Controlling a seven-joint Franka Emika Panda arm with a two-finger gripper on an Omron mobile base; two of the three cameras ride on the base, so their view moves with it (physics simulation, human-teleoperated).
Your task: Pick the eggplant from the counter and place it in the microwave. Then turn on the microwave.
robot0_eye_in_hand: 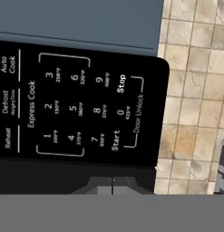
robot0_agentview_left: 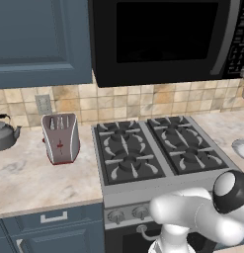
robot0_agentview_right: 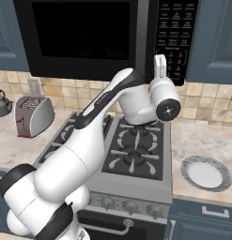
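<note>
The black microwave hangs over the stove with its dark window door closed; nothing can be made out through the glass. The eggplant is hidden. My arm reaches up to the keypad on the microwave's right side. The gripper points at the lower part of that panel, shut and holding nothing. In the hand view the keypad appears rolled sideways, and the shut gripper sits just below the Start button, very close to the panel.
The grey gas stove lies below the microwave. A silver toaster and a kettle stand on the beige counter to the left. A white plate rests on the counter right of the stove.
</note>
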